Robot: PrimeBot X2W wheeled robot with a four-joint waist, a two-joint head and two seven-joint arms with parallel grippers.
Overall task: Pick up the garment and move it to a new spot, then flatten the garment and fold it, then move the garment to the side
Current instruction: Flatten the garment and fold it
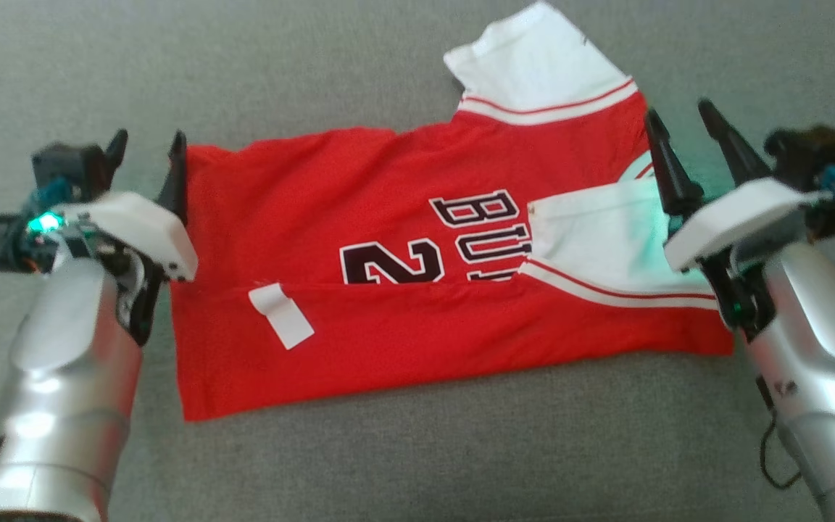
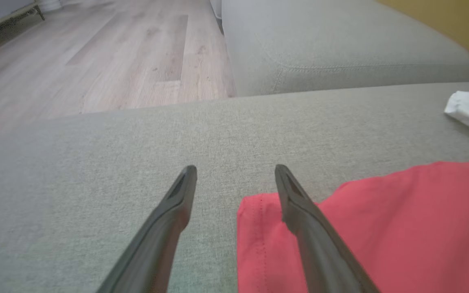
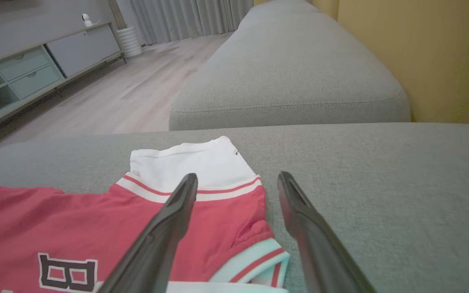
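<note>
The garment (image 1: 388,326) lay flat on the sofa (image 1: 417,449) between the hands, its hem just beside the left hand (image 1: 150,138) and its sleeve end beside the right hand (image 1: 678,110), both hands spread and empty.

Jersey (image 1: 388,217): one
Grippers: two, left gripper (image 1: 151,135) and right gripper (image 1: 677,109)
White sleeves: two, far sleeve (image 1: 533,58) and folded sleeve (image 1: 591,232)
White tag (image 1: 281,315): one
Sofa cushions (image 3: 291,73): two
</note>
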